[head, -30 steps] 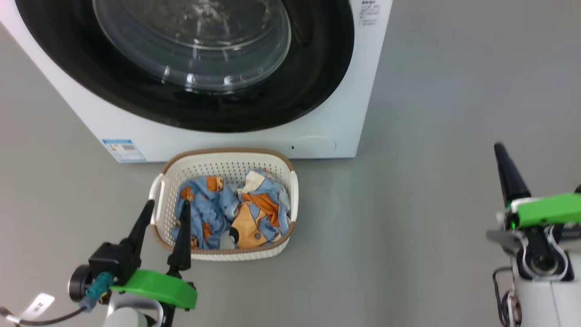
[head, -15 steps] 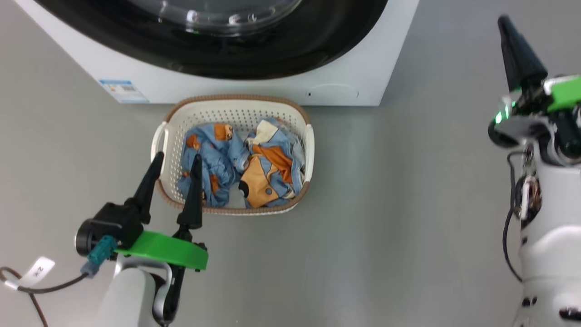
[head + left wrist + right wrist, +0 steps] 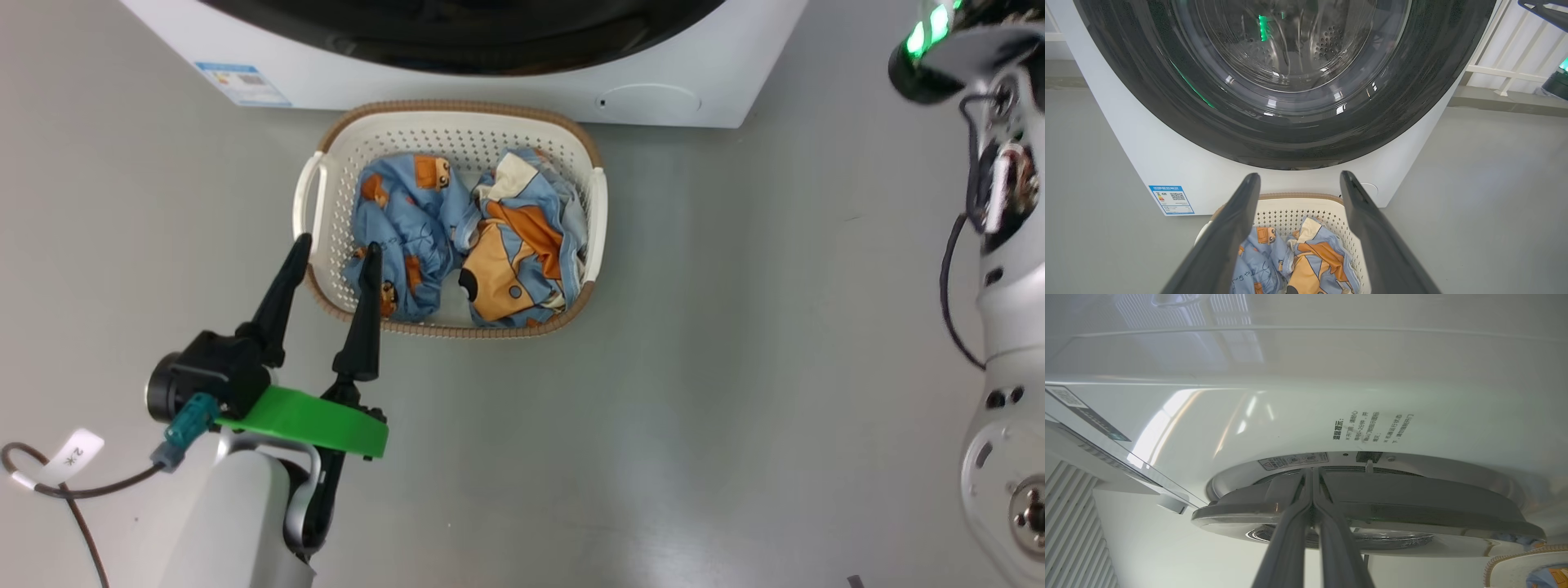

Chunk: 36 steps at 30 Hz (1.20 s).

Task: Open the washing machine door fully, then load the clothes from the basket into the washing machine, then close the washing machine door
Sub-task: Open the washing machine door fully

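**Left gripper** [image 3: 338, 242]: fingers spread wide, nothing between them. In the head view it hangs over the basket's 7 o'clock corner. One fingertip is just outside the rim and the other is above the clothes at the near-left end. Whether either tip touches anything cannot be told.

**Basket** [image 3: 457, 107]: cream perforated plastic with a brown woven-look rim and a handle at 3 and at 9 o'clock. It stands on the grey floor [image 3: 735, 367], at 1 o'clock from the left gripper. Its far rim is just beside the washing machine's front.

**Contents of basket:** clothes [image 3: 469, 245], light blue fabric printed with orange-brown cartoon figures and cream patches. They are crumpled in two heaps side by side and cover the bottom.

**Washing machine** [image 3: 506, 82]: white, at 12 o'clock from the basket. A blue energy label [image 3: 242, 82] sits low on its front at 11 o'clock from the basket, and a round cap [image 3: 649, 99] at 1 o'clock.

**Door** [image 3: 1290, 139]: a glossy black ring around a bulging clear window. In the left wrist view it is at 12 o'clock beyond the parted fingers. The perforated drum [image 3: 1327, 36] shows through the glass.

**Right gripper** [image 3: 1312, 473]: fingers pressed together, holding nothing. In its wrist view the tips lie at the door's edge, which is seen side-on, standing ajar from the machine's front. Whether they touch it cannot be told.
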Available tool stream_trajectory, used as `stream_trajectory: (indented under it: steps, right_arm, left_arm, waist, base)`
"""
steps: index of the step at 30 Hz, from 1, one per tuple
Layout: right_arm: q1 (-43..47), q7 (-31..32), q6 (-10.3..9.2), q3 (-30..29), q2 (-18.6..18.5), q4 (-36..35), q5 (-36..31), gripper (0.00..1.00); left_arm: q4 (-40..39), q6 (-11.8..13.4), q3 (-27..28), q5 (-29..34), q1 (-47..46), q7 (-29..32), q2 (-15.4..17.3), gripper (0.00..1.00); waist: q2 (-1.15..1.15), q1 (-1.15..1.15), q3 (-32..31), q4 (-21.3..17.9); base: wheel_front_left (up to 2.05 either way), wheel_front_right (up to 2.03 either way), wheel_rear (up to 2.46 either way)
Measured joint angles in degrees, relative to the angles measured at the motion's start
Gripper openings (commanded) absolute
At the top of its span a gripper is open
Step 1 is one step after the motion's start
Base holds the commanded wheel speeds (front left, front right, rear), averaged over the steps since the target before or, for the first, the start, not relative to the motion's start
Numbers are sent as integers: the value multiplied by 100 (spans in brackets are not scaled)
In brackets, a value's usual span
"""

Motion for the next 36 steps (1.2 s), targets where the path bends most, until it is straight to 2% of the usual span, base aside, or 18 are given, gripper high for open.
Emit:
stream_trajectory:
  steps: [11, 21, 36]
  right_arm:
    - [-1115, 78, 0, 182, -87, 876, -333, 0]
    - [-1773, 257, 0, 398, -233, 1524, -731, 0]
    - [-1849, 921, 0, 510, -375, 1505, -827, 0]
  left_arm:
    - [-62, 0, -109, -134, -110, 0, -5, 100]
    - [-110, 1, -174, -193, -227, 0, -12, 100]
    - [-127, 8, -201, -240, -247, 0, -15, 100]
  waist:
    - [0, 0, 270, 250]
    - [0, 0, 424, 387]
    - [0, 0, 413, 388]
  base:
    - [0, 0, 0]
    - [0, 0, 0]
    - [0, 0, 0]
